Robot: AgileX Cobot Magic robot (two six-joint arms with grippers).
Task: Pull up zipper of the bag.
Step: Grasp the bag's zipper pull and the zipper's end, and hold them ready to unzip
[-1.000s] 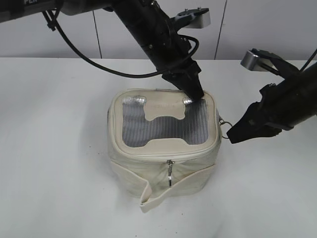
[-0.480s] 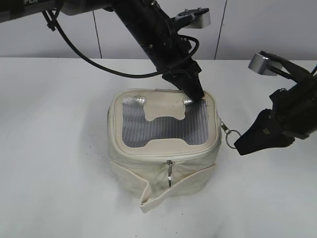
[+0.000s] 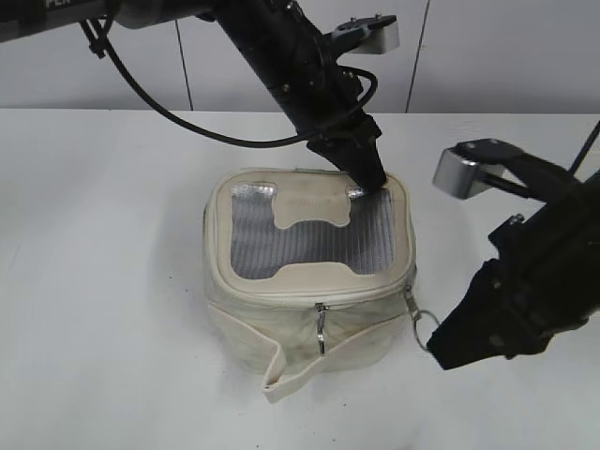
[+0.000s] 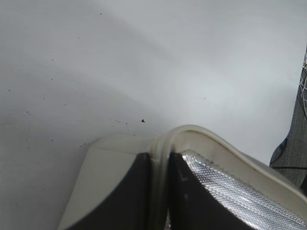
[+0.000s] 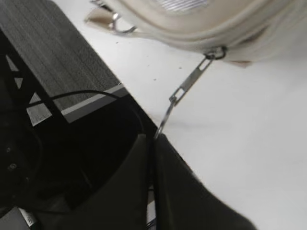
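Observation:
The cream-white bag (image 3: 309, 281) with a grey mesh top stands on the white table. My left gripper (image 3: 372, 180) is shut on the bag's back right top rim (image 4: 160, 153). My right gripper (image 3: 439, 349) is shut on the silver ring (image 3: 424, 322) of a pull tab (image 5: 189, 84), at the bag's front right corner. The zipper track (image 3: 361, 292) runs round the top rim. A second pull tab (image 3: 322, 330) hangs at the middle of the front. In the right wrist view the ring enters between my jaws (image 5: 154, 139).
A loose cream strap (image 3: 291, 366) lies folded at the bag's front. The table's edge and dark floor show in the right wrist view (image 5: 62, 72). A white wall stands behind the table.
My right gripper has moved from beside the bag's right side toward the front, taking the ring and slider along the rim to the front right corner. The left arm has not moved.

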